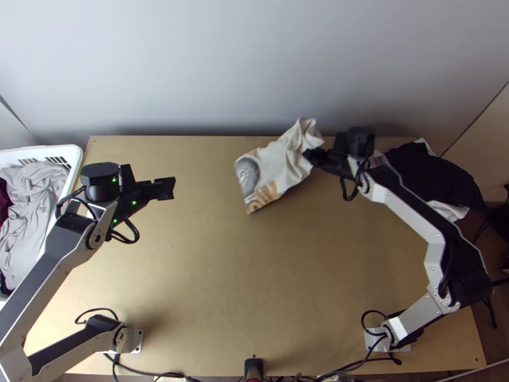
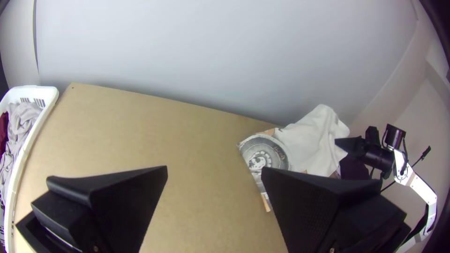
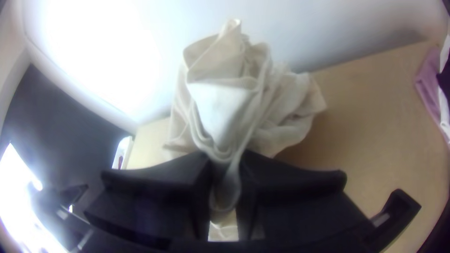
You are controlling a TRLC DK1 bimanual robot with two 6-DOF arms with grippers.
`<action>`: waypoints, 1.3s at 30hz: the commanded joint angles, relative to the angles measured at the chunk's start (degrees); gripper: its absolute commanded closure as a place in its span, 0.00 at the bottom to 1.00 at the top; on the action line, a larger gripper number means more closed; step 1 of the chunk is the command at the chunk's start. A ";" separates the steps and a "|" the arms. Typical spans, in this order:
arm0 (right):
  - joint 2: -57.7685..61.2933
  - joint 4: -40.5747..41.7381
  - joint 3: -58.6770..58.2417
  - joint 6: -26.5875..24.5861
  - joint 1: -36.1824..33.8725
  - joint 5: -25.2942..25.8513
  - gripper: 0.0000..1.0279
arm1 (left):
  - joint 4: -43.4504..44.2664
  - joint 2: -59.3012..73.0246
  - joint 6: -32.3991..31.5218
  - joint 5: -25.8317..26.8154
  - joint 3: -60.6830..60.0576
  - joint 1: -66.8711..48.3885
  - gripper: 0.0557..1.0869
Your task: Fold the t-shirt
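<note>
- T-shirt (image 1: 278, 167) near the table's far edge, right of the middle, printed at its left end, bunched at its right
- At far left, white basket (image 1: 75, 155) of clothes
- Next, left gripper (image 1: 168, 188), fingers spread, empty
- Then right gripper (image 1: 312, 155), clamped on the bunched end
- At far right, dark clothes (image 1: 432, 173)

The T-shirt (image 1: 278, 162) is blurred where the right claw (image 1: 310, 155) grips it.
</note>
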 commanded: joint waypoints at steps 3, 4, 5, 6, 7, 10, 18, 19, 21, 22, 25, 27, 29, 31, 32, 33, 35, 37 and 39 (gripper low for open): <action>-3.45 -8.81 11.41 -4.42 -8.98 0.46 0.97 | 0.28 -1.76 -0.11 0.00 -1.17 -0.04 0.05; -3.62 -9.51 12.38 -4.86 -10.12 0.37 0.97 | 0.37 -1.94 -0.11 0.00 -1.17 -0.04 0.05; -4.15 -9.95 13.00 -5.39 -11.35 0.29 0.97 | 0.37 -2.11 -0.20 0.00 -1.26 -0.04 0.05; -4.41 -10.83 14.05 -5.83 -12.58 0.20 0.97 | 0.37 -2.20 -0.20 0.09 -1.34 -0.04 0.05; -4.50 -11.97 15.19 -6.36 -14.07 -0.07 0.97 | 0.37 -2.38 -0.20 0.09 -1.34 -0.13 0.05; -4.59 -14.61 19.06 -6.62 -18.82 -1.21 0.97 | 0.28 -2.90 -0.20 0.09 -1.78 -0.39 0.05; 0.07 -21.29 35.58 -7.67 -31.04 -3.32 0.97 | 0.37 -4.31 -0.47 0.09 -3.72 -1.27 0.05; 0.60 -21.64 37.34 -7.59 -32.53 -3.67 0.97 | 0.45 -4.57 -0.47 0.09 -3.98 -1.36 0.05; 1.47 -21.73 39.71 -7.41 -35.34 -4.46 0.97 | 0.63 -5.19 -0.82 0.09 -4.51 -1.45 0.05; 2.09 -21.73 40.50 -7.41 -36.49 -5.08 0.97 | 0.72 -5.37 -0.82 0.09 -4.77 -1.62 0.05; 2.62 -22.08 40.86 -8.64 -39.65 -6.92 0.97 | 0.63 -5.63 -0.82 0.09 -5.39 -1.80 0.05; 2.09 -23.84 40.42 -9.87 -41.41 -7.62 0.97 | 0.63 -6.07 -0.73 0.09 -5.56 -1.80 0.05; -0.02 -24.63 37.16 -11.45 -42.64 -7.98 0.97 | 0.54 -6.51 -0.64 0.09 -5.83 -1.80 0.05; -3.45 -24.63 31.54 -13.12 -43.69 -8.42 0.97 | 0.37 -6.95 -0.64 0.09 -6.09 -1.80 0.05; -5.20 -24.54 28.11 -14.18 -44.04 -8.42 0.97 | 0.37 -7.21 -0.64 0.09 -6.35 -1.80 0.05; -6.87 -23.92 24.33 -15.06 -44.66 -8.42 0.97 | 0.37 -7.47 -0.64 0.09 -6.62 -1.80 0.05; -9.34 -22.26 16.95 -16.29 -46.07 -8.42 0.97 | 0.63 -7.74 -0.64 0.09 -7.58 -1.80 0.05; -10.83 -19.27 9.74 -17.34 -47.91 -9.47 0.97 | 0.81 -7.83 -0.73 0.18 -8.46 -1.80 0.05; -12.15 -14.87 3.41 -18.66 -48.44 -9.47 0.97 | 1.07 -8.44 -0.90 0.18 -9.08 -1.80 0.05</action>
